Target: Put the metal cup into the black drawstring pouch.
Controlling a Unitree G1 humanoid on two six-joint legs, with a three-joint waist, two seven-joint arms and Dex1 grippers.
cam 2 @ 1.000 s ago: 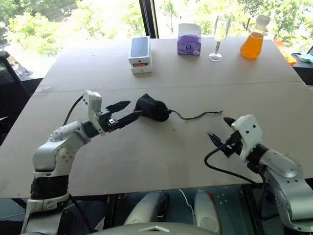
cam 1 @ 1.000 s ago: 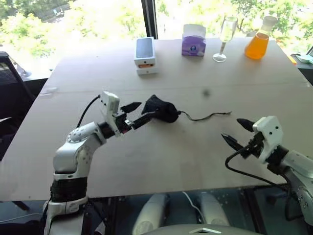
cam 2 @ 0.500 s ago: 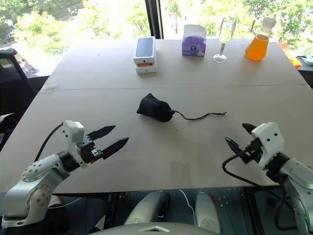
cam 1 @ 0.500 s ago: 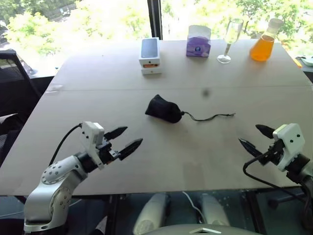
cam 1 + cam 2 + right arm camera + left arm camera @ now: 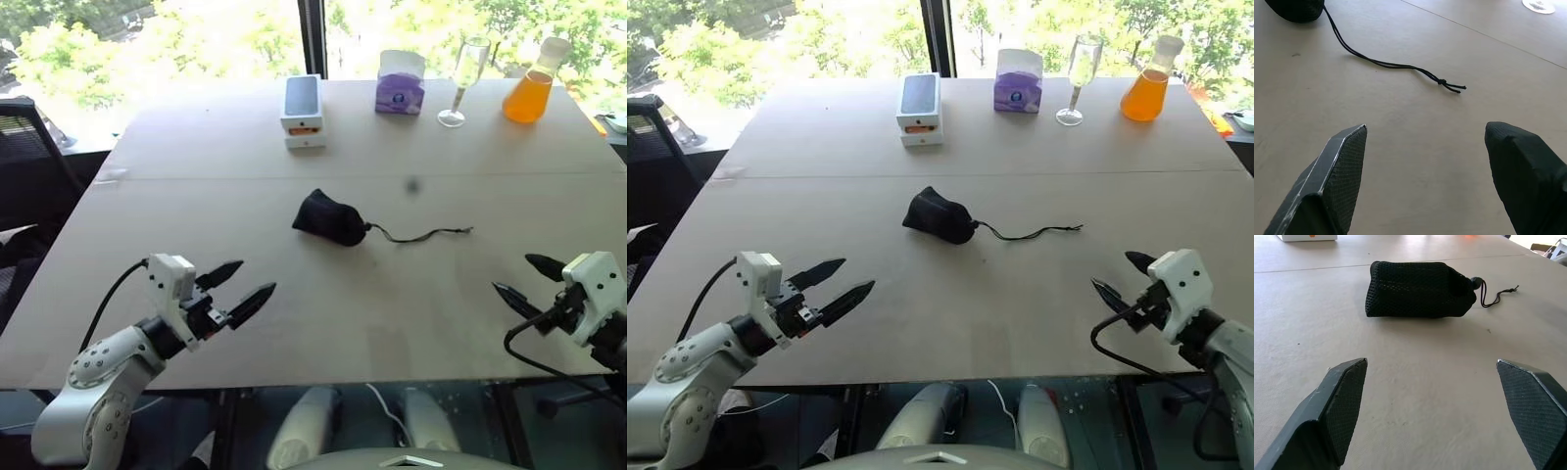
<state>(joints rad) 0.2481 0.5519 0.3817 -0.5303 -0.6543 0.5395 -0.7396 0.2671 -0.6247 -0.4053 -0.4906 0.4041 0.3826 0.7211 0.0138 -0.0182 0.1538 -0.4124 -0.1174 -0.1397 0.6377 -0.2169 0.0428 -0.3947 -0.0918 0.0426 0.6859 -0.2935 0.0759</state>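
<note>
While both end effectors hang over near edge of worktop (image 5: 196, 157), black drawstring pouch (image 5: 329, 217) lies on its side mid-worktop, bulging, mouth cinched, cord (image 5: 423, 234) trailing toward robot's right. Metal cup not visible anywhere; whether it sits inside pouch cannot tell. Left end effector (image 5: 244, 284) fingers spread wide, empty, pointing toward pouch, well apart from it. Right end effector (image 5: 526, 279) fingers likewise apart, empty, near cord's knotted end (image 5: 1449, 85). At far edge: phone box (image 5: 302, 111), purple tissue box (image 5: 399, 82), stemmed glass (image 5: 463, 80), orange flask (image 5: 531, 82).
</note>
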